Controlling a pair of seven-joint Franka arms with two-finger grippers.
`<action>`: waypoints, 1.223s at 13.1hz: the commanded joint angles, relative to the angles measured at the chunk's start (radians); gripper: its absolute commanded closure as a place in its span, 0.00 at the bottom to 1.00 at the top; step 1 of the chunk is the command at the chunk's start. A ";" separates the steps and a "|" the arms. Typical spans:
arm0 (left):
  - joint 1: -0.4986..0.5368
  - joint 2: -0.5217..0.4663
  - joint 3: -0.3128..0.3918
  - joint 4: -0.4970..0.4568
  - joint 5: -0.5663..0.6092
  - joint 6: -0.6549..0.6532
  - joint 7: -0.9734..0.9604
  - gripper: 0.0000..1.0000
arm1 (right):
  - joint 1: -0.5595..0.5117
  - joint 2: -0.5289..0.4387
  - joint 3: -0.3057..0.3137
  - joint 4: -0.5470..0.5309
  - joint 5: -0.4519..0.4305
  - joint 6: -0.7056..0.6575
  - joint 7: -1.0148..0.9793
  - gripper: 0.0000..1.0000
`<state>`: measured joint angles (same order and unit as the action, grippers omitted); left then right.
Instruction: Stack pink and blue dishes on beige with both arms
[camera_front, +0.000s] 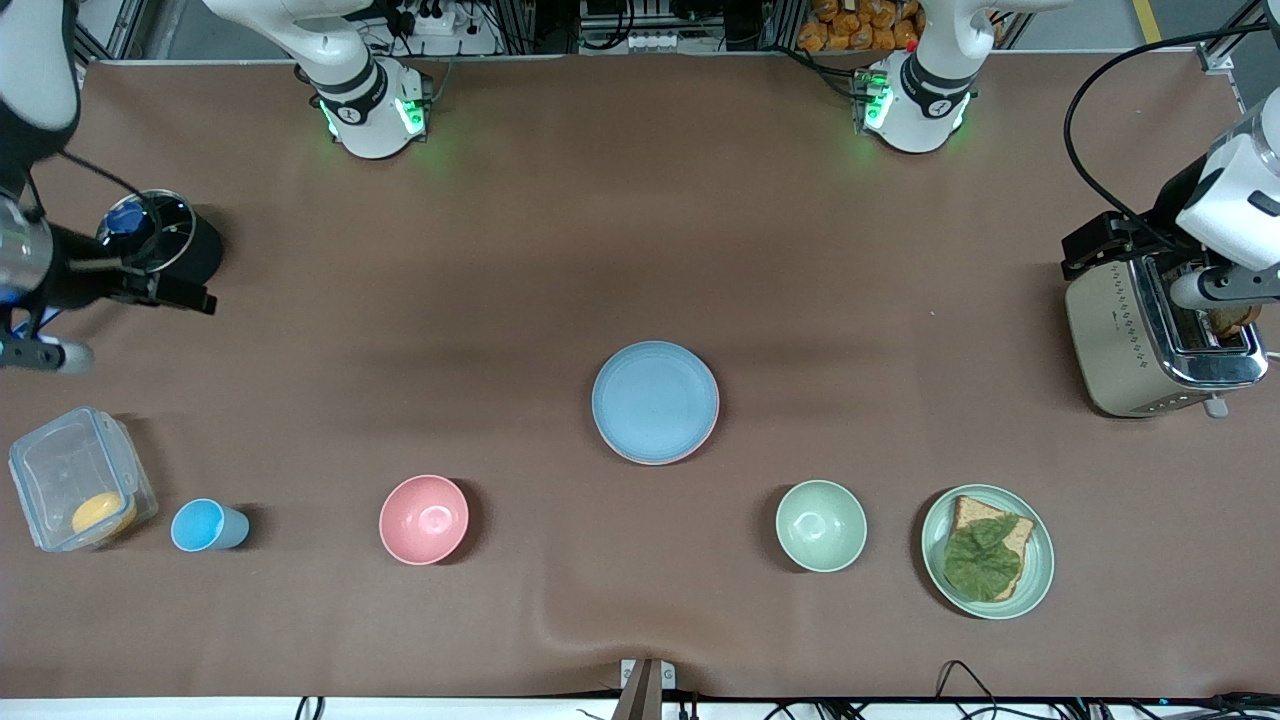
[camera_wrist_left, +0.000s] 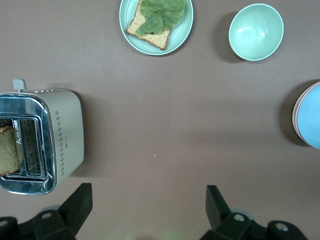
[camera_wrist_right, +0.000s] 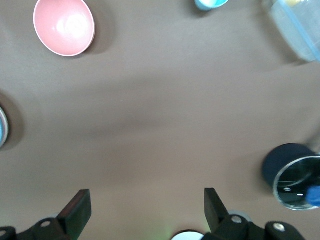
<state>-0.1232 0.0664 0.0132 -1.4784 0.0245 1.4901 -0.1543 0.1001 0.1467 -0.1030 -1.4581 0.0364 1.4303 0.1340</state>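
Left gripper (camera_wrist_left: 145, 210) hangs released over bare table beside the toaster; right gripper (camera_wrist_right: 145, 210) likewise, empty. Light blue matte plate (camera_front: 655, 401) tops the stack, pink plate's rim (camera_wrist_left: 296, 116) showing beneath; task appears complete.

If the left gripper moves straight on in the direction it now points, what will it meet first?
Probably only bare table. The left gripper, open, points down at brown surface beside the toaster; nothing lies between its fingers, though depth is unclear.

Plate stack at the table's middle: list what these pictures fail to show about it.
- Beige plate: not visible in any view; the blue plate covers the stack.
- Pink plate: only a thin rim shows under the blue.
- Left wrist view: the picture's edge cuts the stack.
- Right wrist view: only a sliver at the edge.
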 joint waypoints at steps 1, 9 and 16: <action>0.005 -0.022 0.005 0.004 -0.020 -0.019 0.024 0.00 | -0.036 -0.067 0.052 -0.035 -0.066 0.009 0.009 0.00; 0.007 -0.046 0.004 0.004 -0.017 -0.021 0.027 0.00 | -0.083 -0.093 0.077 -0.019 -0.043 0.013 -0.004 0.00; 0.005 -0.045 0.005 0.016 -0.055 -0.025 0.021 0.00 | -0.082 -0.116 0.080 -0.037 -0.023 -0.001 -0.005 0.00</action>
<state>-0.1206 0.0312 0.0159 -1.4737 -0.0129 1.4869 -0.1520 0.0414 0.0747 -0.0344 -1.4592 -0.0011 1.4339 0.1332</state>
